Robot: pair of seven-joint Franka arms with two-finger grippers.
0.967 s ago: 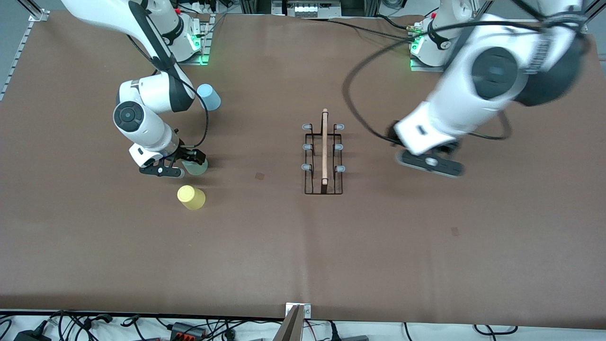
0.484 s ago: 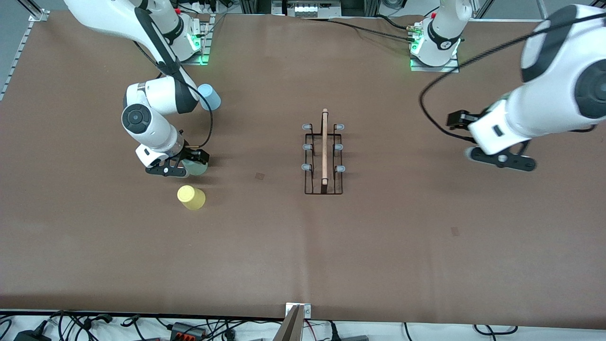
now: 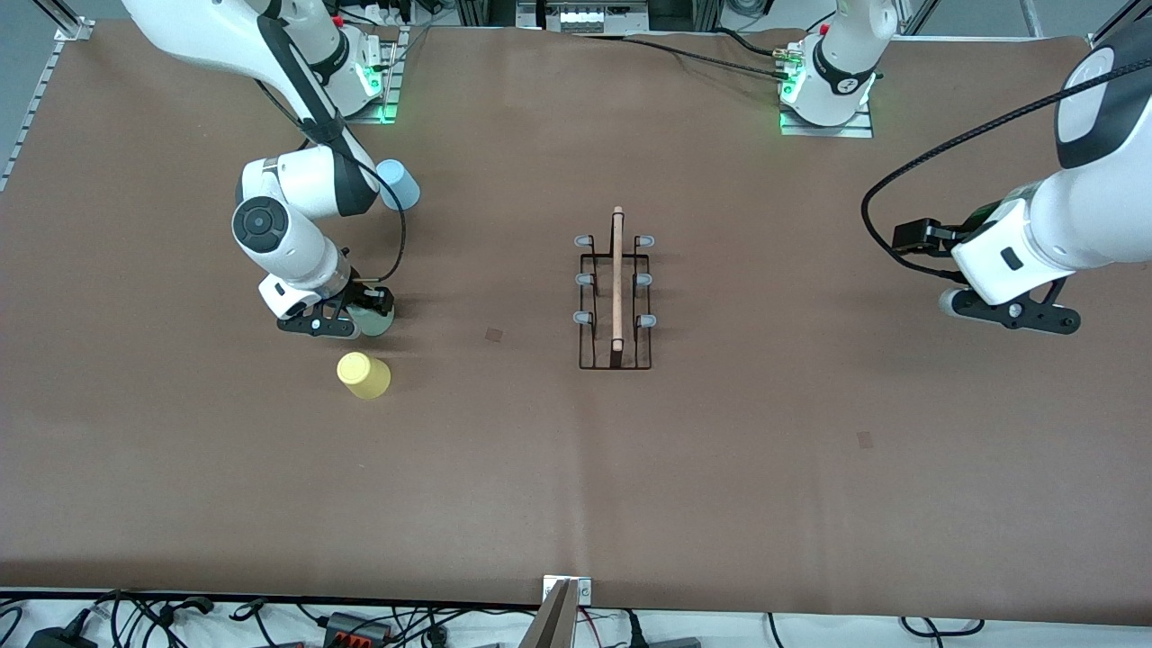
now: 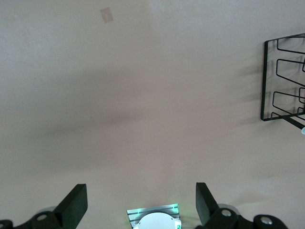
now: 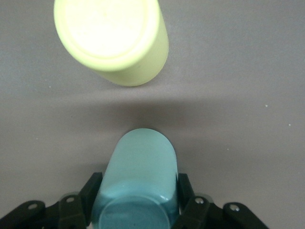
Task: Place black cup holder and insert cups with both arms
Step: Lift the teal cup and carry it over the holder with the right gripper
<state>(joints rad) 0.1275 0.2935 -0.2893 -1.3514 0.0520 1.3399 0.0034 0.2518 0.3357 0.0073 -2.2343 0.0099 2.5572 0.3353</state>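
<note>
- Three cups are in view, all toward the right arm's end of the table (image 3: 504, 504), plus one rack and two grippers.
- The light blue cup (image 3: 398, 184) stands closest to the right arm's base, partly hidden by that arm.
- The right gripper (image 3: 360, 310) is low over the table with its fingers (image 5: 187, 188) closed against both sides of the pale green cup (image 5: 137, 183).
- The yellow cup (image 3: 364, 374) sits upside down just beside the gripped cup, nearer the front camera, apart from it.
- A wide stretch of bare brown table separates the cups from the rack.
- The black cup holder (image 3: 616, 297) stands mid-table, its wooden handle (image 3: 617, 279) pointing toward the front camera, all six pegs bare.
- Open surface surrounds the rack on every side.
- The left gripper (image 4: 138, 202) hovers near the left arm's end of the table, fingers spread wide, holding nothing.
</note>
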